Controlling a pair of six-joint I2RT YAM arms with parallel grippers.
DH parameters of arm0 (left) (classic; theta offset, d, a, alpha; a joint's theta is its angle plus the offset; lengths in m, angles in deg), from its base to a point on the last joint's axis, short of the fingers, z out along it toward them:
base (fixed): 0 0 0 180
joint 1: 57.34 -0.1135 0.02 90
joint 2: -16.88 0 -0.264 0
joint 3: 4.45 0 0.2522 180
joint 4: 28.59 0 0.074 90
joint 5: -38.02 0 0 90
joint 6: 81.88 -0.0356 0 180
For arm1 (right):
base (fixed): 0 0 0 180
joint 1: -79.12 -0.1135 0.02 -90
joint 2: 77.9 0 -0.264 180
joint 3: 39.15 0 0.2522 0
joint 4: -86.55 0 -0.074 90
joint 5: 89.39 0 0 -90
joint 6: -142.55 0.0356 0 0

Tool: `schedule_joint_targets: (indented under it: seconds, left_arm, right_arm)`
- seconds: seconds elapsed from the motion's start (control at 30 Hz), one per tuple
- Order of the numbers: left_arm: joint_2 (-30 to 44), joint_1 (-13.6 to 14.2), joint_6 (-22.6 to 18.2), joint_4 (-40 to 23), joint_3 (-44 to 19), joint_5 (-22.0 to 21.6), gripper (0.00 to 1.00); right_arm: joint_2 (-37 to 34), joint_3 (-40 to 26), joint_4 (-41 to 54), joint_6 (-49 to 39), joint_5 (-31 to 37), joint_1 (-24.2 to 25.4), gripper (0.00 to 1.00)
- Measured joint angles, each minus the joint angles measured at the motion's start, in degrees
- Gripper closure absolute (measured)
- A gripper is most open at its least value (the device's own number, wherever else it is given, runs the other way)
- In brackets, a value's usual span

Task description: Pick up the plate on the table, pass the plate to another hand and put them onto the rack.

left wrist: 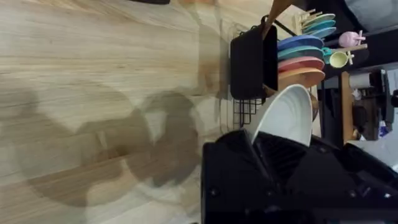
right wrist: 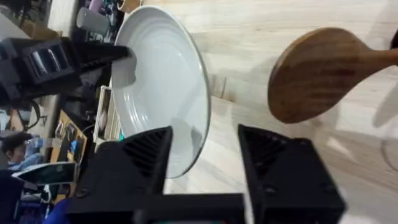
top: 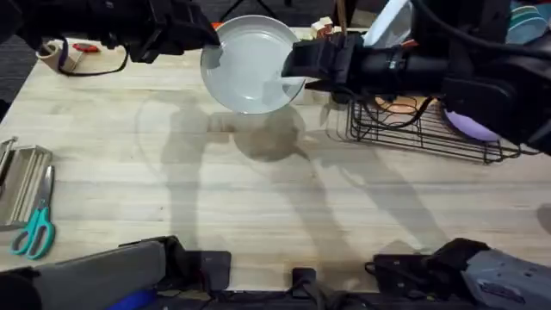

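Table (top: pixel 258 215), pale planks, beneath all. Rack (top: pixel 413 129), black wire, far right. Plate (top: pixel 251 65) held aloft, left gripper (top: pixel 209 58) pinching one rim; right gripper (top: pixel 293 76) at opposite rim, jaws spread around it.

Plate (top: pixel 250 65): glossy, smooth, ceramic-looking. Bench (top: pixel 258 198): matt pale wood planks. Rack (top: pixel 422 129) beside plate: black wire.
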Motion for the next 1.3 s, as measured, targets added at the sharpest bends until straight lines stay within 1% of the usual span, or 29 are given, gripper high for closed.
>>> schedule_joint_targets:
  seconds: [0.03,0.1,0.17,0.23,0.27,0.5,0.67,0.73,0.77,0.8,0.87,0.97,1.0,1.03,1.07,1.1,1.3]
  left_arm:
    - [0.0,0.0,0.0,-0.02,0.0,0.01,0.96]
    - [0.0,0.0,0.0,-0.01,0.0,0.01,0.96]
    - [0.0,0.0,0.0,0.0,0.0,0.01,0.96]
    - [0.0,0.0,0.0,-0.02,0.0,0.01,0.96]
    - [0.0,0.0,0.0,0.0,0.0,0.01,0.959]
    - [0.0,0.0,0.0,0.0,0.0,0.03,0.96]
    - [0.0,0.0,0.0,0.0,0.0,0.19,0.959]
    - [0.0,0.0,-0.01,-0.01,0.0,0.19,0.936]
    - [0.0,0.0,0.03,0.0,0.0,0.23,0.904]
    - [0.0,0.0,0.13,0.02,0.0,0.28,0.834]
    - [0.0,0.0,0.19,-0.01,0.0,0.36,0.628]
    - [0.0,0.0,0.59,-0.02,0.0,0.45,0.251]
    - [0.0,0.0,0.67,-0.04,0.0,0.41,0.163]
    - [0.0,0.0,0.78,-0.02,0.0,0.42,0.053]
    - [0.0,0.0,0.81,-0.02,0.0,0.46,0.02]
    - [0.0,0.0,0.81,0.0,0.0,0.45,0.011]
    - [0.0,0.0,0.8,0.63,0.0,0.46,0.008]
  right_arm:
    - [0.0,0.0,-0.03,0.02,0.0,-0.01,0.389]
    - [0.0,0.0,-0.03,0.09,0.0,-0.01,0.525]
    - [0.0,0.0,-0.05,0.25,0.0,-0.01,0.638]
    - [0.0,0.0,-0.05,0.31,0.0,-0.01,0.74]
    - [0.0,0.0,-0.05,0.32,0.0,-0.01,0.775]
    - [0.0,0.0,0.04,0.45,0.1,0.0,0.963]
    - [0.0,0.0,0.1,0.47,0.26,0.01,0.971]
    - [0.0,0.0,0.09,0.48,0.26,0.01,0.971]
    - [0.0,0.0,0.1,0.49,0.26,0.01,0.971]
    - [0.0,0.0,0.1,0.47,0.27,0.01,0.971]
    - [0.0,0.0,0.1,0.47,0.24,0.0,0.971]
    - [0.0,0.0,0.09,0.47,0.22,-0.01,0.971]
    - [0.0,0.0,0.1,0.47,0.2,-0.01,0.971]
    - [0.0,0.0,0.08,0.47,0.22,-0.01,0.971]
    - [0.0,0.0,0.08,0.47,0.22,-0.01,0.972]
    - [0.0,0.0,0.1,0.45,0.22,-0.01,0.972]
    - [0.0,0.0,0.1,-1.26,0.22,-0.01,0.972]
